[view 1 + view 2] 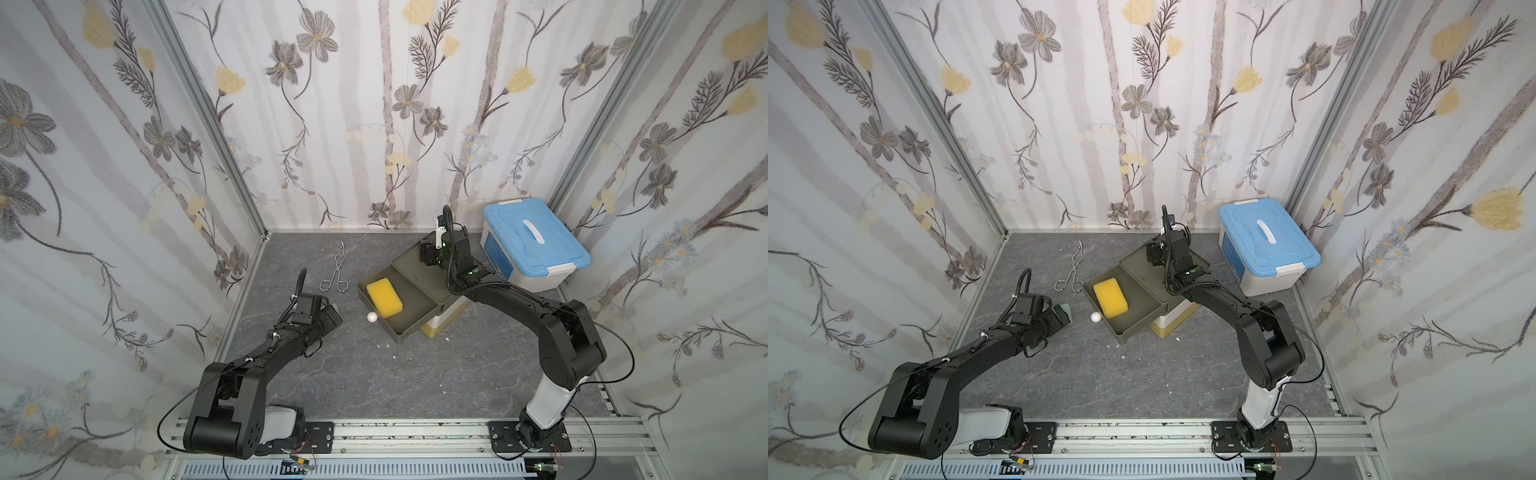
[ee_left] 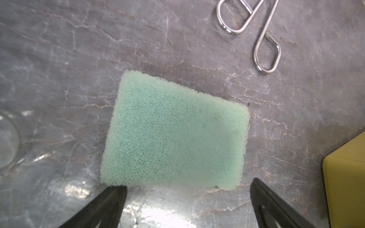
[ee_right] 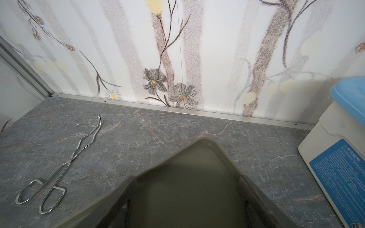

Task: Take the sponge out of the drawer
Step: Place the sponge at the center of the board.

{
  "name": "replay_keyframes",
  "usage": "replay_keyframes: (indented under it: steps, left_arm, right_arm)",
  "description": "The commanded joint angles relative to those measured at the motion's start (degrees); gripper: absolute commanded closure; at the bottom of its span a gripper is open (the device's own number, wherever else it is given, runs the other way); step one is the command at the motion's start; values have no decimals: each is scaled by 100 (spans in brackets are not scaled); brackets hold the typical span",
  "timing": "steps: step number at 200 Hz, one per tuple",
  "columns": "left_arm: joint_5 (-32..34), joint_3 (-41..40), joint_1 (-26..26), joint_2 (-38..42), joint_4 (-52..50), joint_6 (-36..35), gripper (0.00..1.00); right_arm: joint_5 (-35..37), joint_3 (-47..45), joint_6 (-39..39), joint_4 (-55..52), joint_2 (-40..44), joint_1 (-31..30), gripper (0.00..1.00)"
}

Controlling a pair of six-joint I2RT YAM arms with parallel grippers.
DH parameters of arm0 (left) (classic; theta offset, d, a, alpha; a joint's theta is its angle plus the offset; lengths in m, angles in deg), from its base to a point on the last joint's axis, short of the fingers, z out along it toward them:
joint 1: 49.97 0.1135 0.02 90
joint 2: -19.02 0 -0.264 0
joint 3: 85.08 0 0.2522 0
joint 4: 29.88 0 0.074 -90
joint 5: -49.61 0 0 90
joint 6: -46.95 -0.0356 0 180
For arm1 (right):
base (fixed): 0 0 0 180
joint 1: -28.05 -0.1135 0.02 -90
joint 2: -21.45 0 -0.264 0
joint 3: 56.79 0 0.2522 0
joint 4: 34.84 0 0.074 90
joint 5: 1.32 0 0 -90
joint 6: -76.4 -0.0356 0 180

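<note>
Looking down on it all, the grey marble-look tabletop (image 1: 395,374) took up the whole floor of the booth, with flowered panels on three sides. Biggest thing on it: the white storage box with the blue lid (image 1: 536,243), tucked into the far right corner, lid on. Just beside that stood the little drawer cabinet (image 1: 415,266), olive on top with a white tier and a yellow one under it. And its top drawer (image 1: 419,305) was pulled right out, wide open!

The right gripper (image 3: 186,183) sat down on the cabinet's olive top, toward the back. In the right wrist view its fingers (image 3: 129,189) stood apart, blurred, with only bare olive surface between them, grasping nothing. On the other side the left gripper (image 2: 186,184) hung low above the table near the drawer's front, jaws spread wide, released, nothing in them.

Now the sponges. The yellow sponge (image 1: 384,296) lay flat inside the open drawer, up near its front end, plain in both top views. A green sponge (image 2: 173,134) lay flat on the tabletop, outside the drawer, just ahead of the left gripper's open fingers. Whether a fingertip brushed its corner, I couldn't tell.

Past it lay the steel crucible tongs (image 1: 334,270), handle loops nearest the green sponge, tips pointing at the back wall. Smallest of all, the white knob (image 1: 371,317) stuck out of the drawer's front.
</note>
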Motion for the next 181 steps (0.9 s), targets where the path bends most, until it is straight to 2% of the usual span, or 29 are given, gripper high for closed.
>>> replay_keyframes:
  steps: [1,75,103,136,149,181]
  left_arm:
    - [-239,83,62,-136,483,-230,0]
    - [32,474,81,-445,409,-637,0]
    - [84,453,81,-294,258,-596,0]
    - [203,439,57,409,-278,-534,0]
    - [266,476,29,983,-581,-508,0]
    - [199,962,-69,1964,-1346,-456,2]
  right_arm:
    - [-131,-116,-643,-1991,-235,51,18]
    - [-98,-37,-643,-2061,-324,61,18]
    - [-85,-19,-634,-2082,-322,57,18]
    - [-68,-29,-637,-2111,-302,58,18]
    - [-65,-28,-643,-2107,-281,57,18]
    - [-82,-33,-641,-2111,-221,60,19]
